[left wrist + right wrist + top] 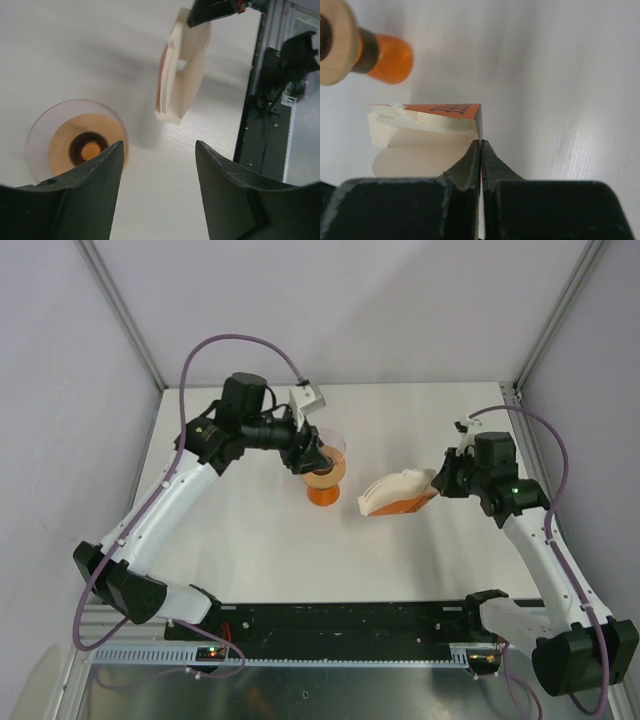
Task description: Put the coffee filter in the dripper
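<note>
On the white bench (pixel 250 540): clear pinkish cone-shaped dripper (pixel 335 462), sitting on a small orange cup (pixel 325 493). Near it, not touching: white paper coffee filter (pixel 390 488), stacked with more sheets against a flat orange packet (pixel 412 505). Pinched at one corner by the right tool (pixel 435 485), clenched tight. Left tool (pixel 315 458) released, gripping nothing, well above the dripper's rim. Could drag the packet and extra sheets along too. Could slip, with so little corner held. Could tip the dripper, should the left tool come down on it. From the left wrist: down into the dripper's mouth. From the right wrist: only its side, but the pinch up close.
</note>
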Controlling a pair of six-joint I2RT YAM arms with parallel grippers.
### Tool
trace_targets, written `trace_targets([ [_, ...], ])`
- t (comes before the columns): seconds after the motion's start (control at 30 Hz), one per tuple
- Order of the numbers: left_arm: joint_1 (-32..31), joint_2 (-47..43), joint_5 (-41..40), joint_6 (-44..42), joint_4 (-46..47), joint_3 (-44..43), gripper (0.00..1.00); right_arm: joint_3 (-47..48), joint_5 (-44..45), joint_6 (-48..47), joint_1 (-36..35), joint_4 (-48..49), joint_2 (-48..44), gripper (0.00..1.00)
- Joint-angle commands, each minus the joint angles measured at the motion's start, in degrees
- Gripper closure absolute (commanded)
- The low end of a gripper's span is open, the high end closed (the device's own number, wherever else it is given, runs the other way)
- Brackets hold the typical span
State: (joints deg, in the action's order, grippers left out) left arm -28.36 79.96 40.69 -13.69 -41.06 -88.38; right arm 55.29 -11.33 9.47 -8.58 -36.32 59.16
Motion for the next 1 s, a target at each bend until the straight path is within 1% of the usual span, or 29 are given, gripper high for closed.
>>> trace_targets([
  [0.0,-6.7,-0.7,-0.4,-1.8,1.1,-0.8,0.41,2.1,-1.7,2.9,-5.3,-1.3,-3.4,1.0],
  [0.17,-12.7,0.2,-3.6,-1.1,1.1,-2.7,0.54,3.3,0.2,4.8,-12.5,-0.5,-6.2,1.0],
  [0.33,-17.7,-0.5,-6.0,-0.4,1.1,-2.7,0.56,3.4,2.3,4.9,-18.6,1.7,-8.6,1.0],
  [0.5,-20.0,-0.4,-8.7,-0.4,1.1,-1.9,0.59,3.4,6.8,5.2,-24.2,3.7,-10.2,1.0],
  [0.67,-21.6,1.2,-12.6,-2.2,1.2,-2.1,0.66,3.7,8.2,6.4,-26.6,4.5,-9.7,1.0],
  [0.77,-21.7,2.2,-14.8,-2.9,1.2,-3.1,0.67,3.7,8.9,6.6,-27.4,4.7,-9.5,1.0],
  [0.9,-22.3,2.1,-13.1,-3.2,1.1,-2.2,0.67,3.7,9.4,7.0,-27.7,4.6,-9.1,1.0],
  [0.97,-23.5,1.2,-12.1,-3.6,1.1,-0.9,0.65,3.7,9.5,7.1,-27.8,4.6,-9.1,1.0],
])
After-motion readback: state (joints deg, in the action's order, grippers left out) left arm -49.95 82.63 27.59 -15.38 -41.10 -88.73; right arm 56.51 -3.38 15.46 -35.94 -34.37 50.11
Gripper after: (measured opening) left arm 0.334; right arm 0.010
